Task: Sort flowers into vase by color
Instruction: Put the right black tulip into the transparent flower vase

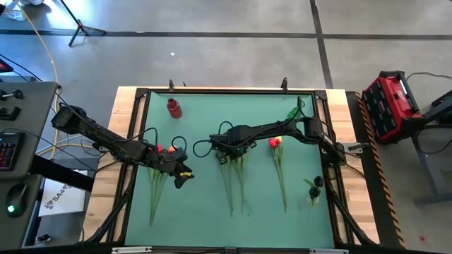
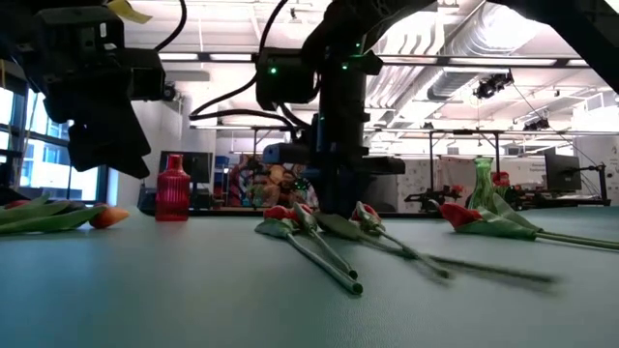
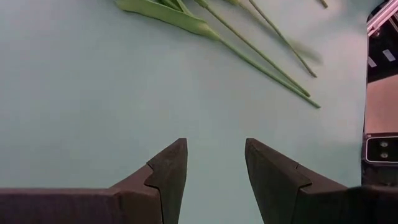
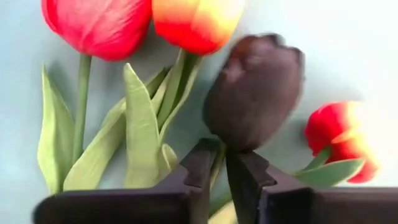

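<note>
Tulips lie on the green table in three bunches: a left bunch (image 1: 158,185), a middle bunch (image 1: 235,180) and a right bunch (image 1: 278,161) with red heads. My right gripper (image 4: 222,152) is down on the middle bunch (image 2: 308,220), shut on a dark-looking tulip (image 4: 254,90) that has red and orange heads beside it. My left gripper (image 3: 216,149) is open and holds nothing. It hangs above the table (image 2: 97,135) beside the left bunch's heads (image 1: 182,175). A red vase (image 1: 173,107) stands near the far edge, and a green vase (image 2: 482,184) stands far right. My right gripper pinches the dark tulip by its stem (image 4: 221,163) just below the head, between the two fingertips (image 4: 200,163). The fingers come from above, pointing down. The head stands just past the fingertips. The low view shows the bunch lying on the table under the gripper.
A dark vase-like object with a green sprig (image 1: 315,186) sits near the table's right edge. The black frame rail (image 1: 226,92) runs round the table. An orange tulip head (image 2: 108,217) lies at the left bunch. Bare mat lies between the bunches and at the near edge.
</note>
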